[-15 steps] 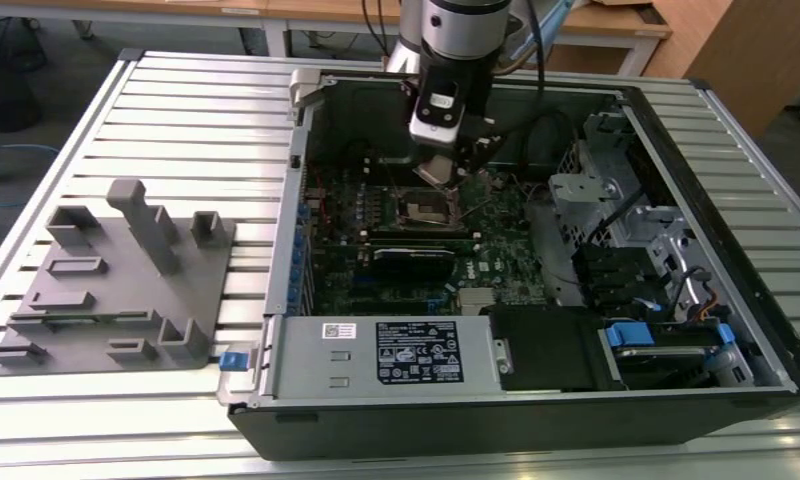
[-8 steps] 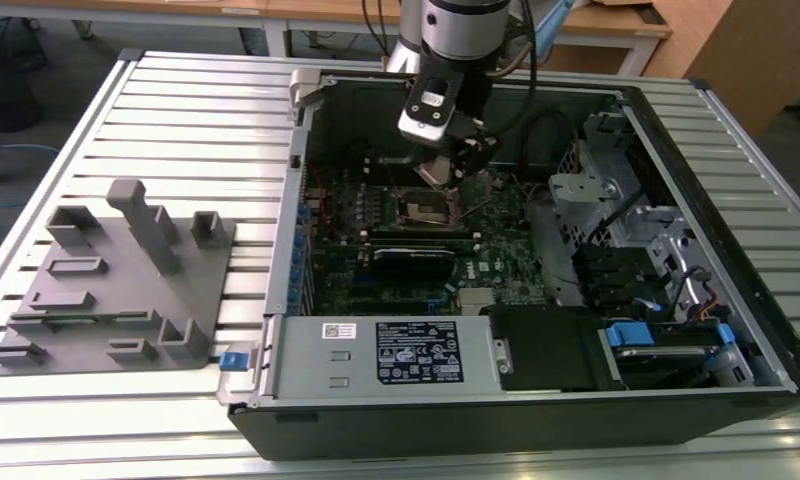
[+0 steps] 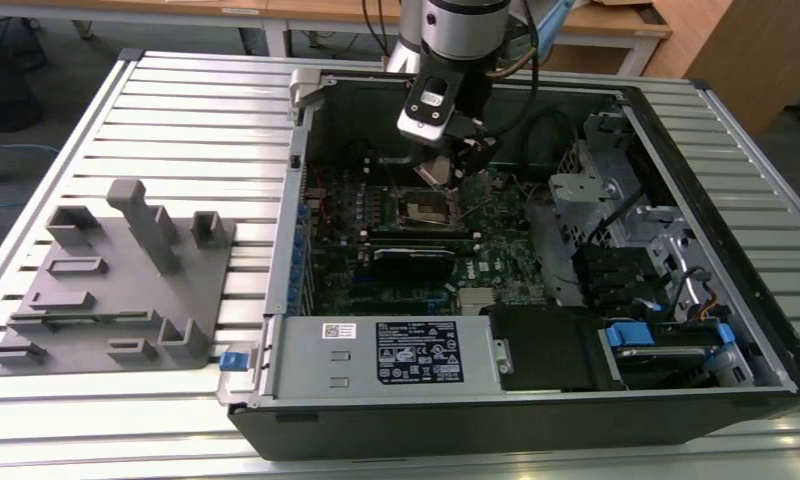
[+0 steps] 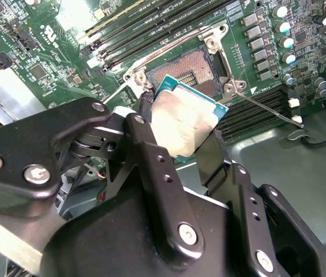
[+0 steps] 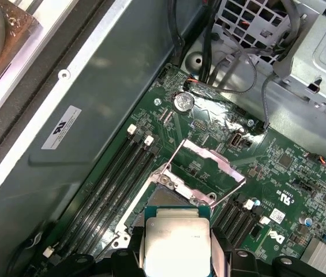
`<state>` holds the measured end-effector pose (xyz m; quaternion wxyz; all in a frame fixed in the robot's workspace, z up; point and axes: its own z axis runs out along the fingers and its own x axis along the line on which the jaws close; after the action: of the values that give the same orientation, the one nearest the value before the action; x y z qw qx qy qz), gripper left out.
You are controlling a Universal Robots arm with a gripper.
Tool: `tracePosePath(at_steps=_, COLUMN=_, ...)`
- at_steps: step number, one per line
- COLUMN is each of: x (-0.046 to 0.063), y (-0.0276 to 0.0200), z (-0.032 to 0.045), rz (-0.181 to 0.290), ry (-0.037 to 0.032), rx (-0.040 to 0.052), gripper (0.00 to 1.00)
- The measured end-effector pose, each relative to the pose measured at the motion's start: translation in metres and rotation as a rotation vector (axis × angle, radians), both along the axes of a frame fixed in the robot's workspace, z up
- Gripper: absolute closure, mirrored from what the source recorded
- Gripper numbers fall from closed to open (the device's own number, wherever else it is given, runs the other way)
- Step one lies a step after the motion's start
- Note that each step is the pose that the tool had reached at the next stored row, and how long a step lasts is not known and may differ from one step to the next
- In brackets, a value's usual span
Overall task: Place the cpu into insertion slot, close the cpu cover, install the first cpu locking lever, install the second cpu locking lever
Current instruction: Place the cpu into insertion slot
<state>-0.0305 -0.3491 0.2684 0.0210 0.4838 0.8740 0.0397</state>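
Observation:
My gripper (image 3: 443, 168) is shut on the cpu (image 4: 183, 121), a flat square chip with a dull silver top and a green edge, held between two black fingers (image 4: 151, 167). The cpu (image 5: 174, 242) hangs tilted just above the insertion slot (image 4: 188, 72), a square socket with a dark centre on the green board. The slot (image 3: 427, 208) lies below the gripper, inside the open computer case. The cpu cover (image 5: 209, 164), a thin silvery frame, stands flipped up at the socket's right side. A thin locking lever (image 4: 266, 108) juts out beside the socket, and another lever (image 4: 168, 51) runs along its other side.
Long black memory slots (image 5: 111, 179) flank the socket. A black card (image 3: 407, 262) and the power supply box (image 3: 373, 352) sit nearer in the case. A metal drive cage (image 3: 614, 190) with cables is at the exterior view's right. A grey fixture tray (image 3: 120, 285) lies outside the case.

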Motion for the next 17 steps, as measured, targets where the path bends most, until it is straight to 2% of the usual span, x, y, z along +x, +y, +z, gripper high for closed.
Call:
tracePosePath(at_steps=11, x=0.0, y=0.0, z=0.0, rz=-0.006, ry=0.0, rx=0.0, gripper=0.46)
tracePosePath(at_steps=17, x=0.0, y=0.0, z=-0.0004, rz=-0.062, ry=0.0, rx=0.0, gripper=0.46)
